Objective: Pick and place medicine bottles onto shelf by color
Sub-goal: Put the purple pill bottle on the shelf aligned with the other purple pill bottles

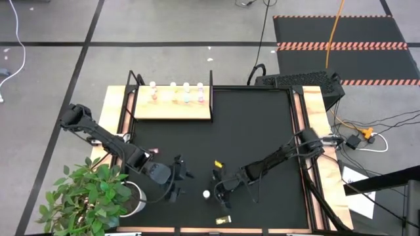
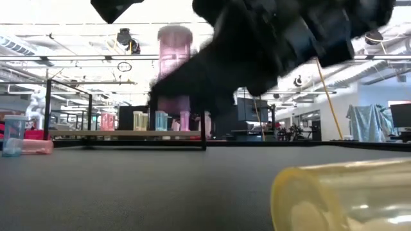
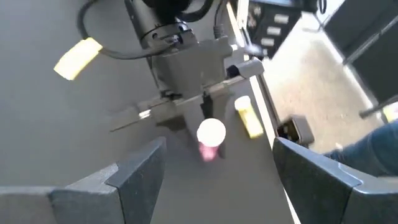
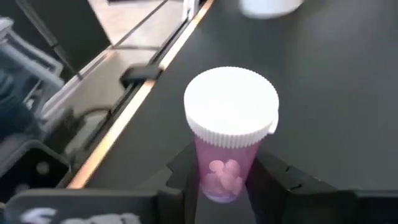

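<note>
Nearest the front edge of the desk (image 1: pixel 307 118), a yellow bottle (image 1: pixel 224 219) lies on its side on the black mat (image 1: pixel 262 131), close to the low camera. Just beyond it the right tool holds the pink bottle (image 4: pixel 229 140) off the mat, upright with its white cap on, slightly left of the mat's middle. The right tool (image 4: pixel 227 180) sits low around it: one finger shows on each side of the pink body below the cap, pressed against it, so the tool has hold of this bottle. The left tool (image 3: pixel 211 168) waits just to the left, fingers spread wide and holding nothing, facing the same bottle.

A little farther in, a yellow tag hangs on the right arm's cable. At the far left, the shelf (image 1: pixel 172 108) carries a row of bottles (image 1: pixel 176 92) standing along its back edge, from left to right pink-red, yellow, light blue and pink-purple as far as can be made out.

The step in hand appears to be the pick of a pink bottle. The next move likely calls for a handover of the bottle to the left tool.
</note>
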Available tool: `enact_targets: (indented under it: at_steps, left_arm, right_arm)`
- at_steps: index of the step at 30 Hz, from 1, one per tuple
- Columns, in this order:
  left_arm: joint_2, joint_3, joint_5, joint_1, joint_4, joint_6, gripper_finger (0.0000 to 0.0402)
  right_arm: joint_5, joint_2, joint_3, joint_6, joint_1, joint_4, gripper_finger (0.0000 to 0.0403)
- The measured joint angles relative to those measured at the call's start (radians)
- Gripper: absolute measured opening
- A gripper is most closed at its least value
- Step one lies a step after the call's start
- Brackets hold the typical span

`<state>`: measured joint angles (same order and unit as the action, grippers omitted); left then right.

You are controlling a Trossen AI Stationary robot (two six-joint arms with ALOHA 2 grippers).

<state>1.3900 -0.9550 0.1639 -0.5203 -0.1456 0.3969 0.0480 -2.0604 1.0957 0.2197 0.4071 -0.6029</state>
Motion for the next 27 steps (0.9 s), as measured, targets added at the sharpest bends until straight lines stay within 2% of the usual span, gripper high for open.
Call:
enact_targets:
  at_steps: [6,10,19,24,27]
  left_arm:
    - [0.0,0.0,0.032,0.068,0.144,-0.019,0.0296]
    - [0.0,-0.006,0.032,0.133,0.181,-0.088,0.0296]
    - [0.0,-0.058,0.032,0.251,0.182,-0.25,0.0296]
    - [0.0,-0.058,0.036,0.283,0.177,-0.283,0.0296]
    - [0.004,-0.058,0.073,0.298,0.159,-0.289,0.0296]
  right_arm:
    - [-0.035,0.194,-0.009,-0.052,-0.06,0.293,0.0102]
    - [-0.121,0.307,-0.009,-0.14,-0.097,0.424,0.0102]
    - [-0.124,0.452,-0.009,-0.304,-0.205,0.514,0.0102]
    - [-0.06,0.479,-0.009,-0.297,-0.274,0.506,0.0102]
    - [-0.042,0.481,-0.009,-0.274,-0.302,0.502,0.0102]
